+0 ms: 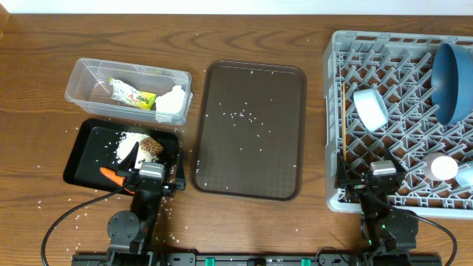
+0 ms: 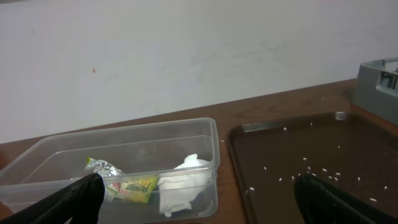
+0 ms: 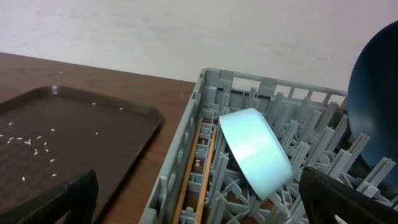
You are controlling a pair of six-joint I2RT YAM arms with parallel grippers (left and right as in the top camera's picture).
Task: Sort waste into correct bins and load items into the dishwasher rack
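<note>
While both claws stand wide apart and hold nothing, you have the left claw over the near edge of the black tray and the right claw over the near left corner of the grey rack. One clear tub at the far left holds one yellow-green wrapper and one crumpled white tissue. Just in front of it, the black tray holds one heap of white rice, one brown lump touching the heap, and one orange carrot by the near rim. One brown serving tray lies between bins and rack, its left rim just beside both bins, with loose grains scattered on it and over the wooden counter. Inside the rack, one dark-blue bowl stands on edge at the far right, one light-blue cup lies tilted on the pegs, and chopsticks run along the left wall. Two pale round pieces at the rack's near right corner are too small to name.
</note>
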